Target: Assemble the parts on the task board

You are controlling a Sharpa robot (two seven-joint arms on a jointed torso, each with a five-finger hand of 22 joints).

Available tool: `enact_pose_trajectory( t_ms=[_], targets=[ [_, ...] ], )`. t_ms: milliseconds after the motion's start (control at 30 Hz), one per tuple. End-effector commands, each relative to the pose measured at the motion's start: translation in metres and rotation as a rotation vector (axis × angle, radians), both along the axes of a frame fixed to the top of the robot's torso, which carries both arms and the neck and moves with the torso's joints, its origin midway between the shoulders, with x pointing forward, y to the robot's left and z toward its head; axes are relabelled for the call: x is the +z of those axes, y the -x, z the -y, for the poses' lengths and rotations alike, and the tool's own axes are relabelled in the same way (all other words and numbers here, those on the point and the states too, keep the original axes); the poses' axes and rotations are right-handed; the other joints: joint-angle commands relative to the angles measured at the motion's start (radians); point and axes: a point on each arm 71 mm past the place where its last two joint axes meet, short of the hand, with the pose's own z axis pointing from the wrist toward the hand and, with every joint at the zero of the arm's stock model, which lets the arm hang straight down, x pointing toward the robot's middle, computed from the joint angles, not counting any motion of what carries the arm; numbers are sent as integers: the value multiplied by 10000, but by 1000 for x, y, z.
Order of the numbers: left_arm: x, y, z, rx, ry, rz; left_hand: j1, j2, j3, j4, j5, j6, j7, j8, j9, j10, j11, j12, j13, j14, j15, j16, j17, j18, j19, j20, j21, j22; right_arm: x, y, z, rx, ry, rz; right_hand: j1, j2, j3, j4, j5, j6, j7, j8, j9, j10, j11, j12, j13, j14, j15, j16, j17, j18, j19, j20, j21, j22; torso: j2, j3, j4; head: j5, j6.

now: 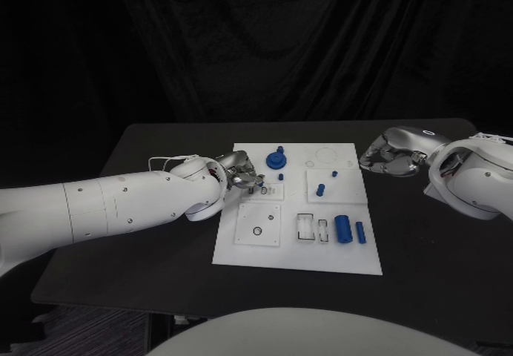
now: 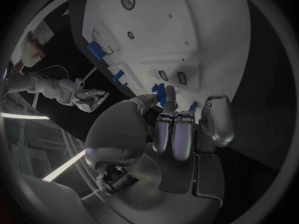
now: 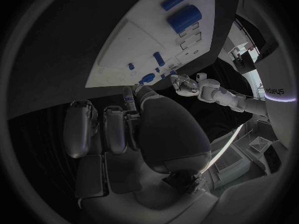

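The white task board [image 1: 241, 248] lies mid-table. On it stand a blue knob [image 1: 277, 158], a blue peg [image 1: 319, 190], two small blue studs [image 1: 333, 174] [image 1: 280, 177], a thick blue cylinder [image 1: 342, 228] and a slim blue bar [image 1: 360, 232]. My left hand [image 1: 241, 174] hovers at the board's left edge beside the knob, fingers bent over two small slots [image 2: 172, 76]. In the left wrist view the knob [image 2: 163, 93] sits right at the thumb; whether it is touched is unclear. My right hand [image 1: 387, 157] hangs off the board's right edge, fingers curled in with nothing in them.
The board has a ring recess [image 1: 256, 231] at the near left and rectangular slots [image 1: 306, 227] next to the cylinder. The black table [image 1: 160, 259] runs wide around the board, with its edge close at the front.
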Motion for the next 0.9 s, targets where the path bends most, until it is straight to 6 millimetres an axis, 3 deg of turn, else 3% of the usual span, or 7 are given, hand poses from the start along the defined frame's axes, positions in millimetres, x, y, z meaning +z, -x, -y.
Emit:
enact_pose_trajectory(
  t_ms=[33,233,900],
  targets=[
    [-2,1,3,-185,81,118,-58,4,271,-199,-63,-107,-108,48,15,1026,9,25,2614,1038,-22,26,2634,47,21,-40,32,1653,1,0,1,-108,-163,250,11,-79,71,-5,54,-60,42,-52,-16,88,23,-16,1249,539,0,-28,401,114,90,-43,-56,1769,3,-3,39,-27,-2],
    [-6,2,5,-243,71,30,-70,8,274,-181,-78,-98,-109,52,15,1026,8,25,2614,1038,-22,26,2634,46,27,-38,40,1655,2,0,1,-104,-173,266,11,-79,71,-5,54,-60,42,-52,-16,88,23,-16,1249,539,0,-28,401,114,90,-43,-56,1769,7,-12,-4,4,-2],
    [-13,4,7,-432,-45,-244,-84,15,280,-155,-97,-93,-111,53,12,1026,6,25,2614,1038,-23,26,2634,46,31,-37,42,1656,1,0,1,-142,-113,178,2,-84,79,-1,57,-80,51,-64,-21,87,31,-19,1244,541,7,-30,400,115,90,-38,-66,1766,-23,-6,-29,-16,-2]
  ],
)
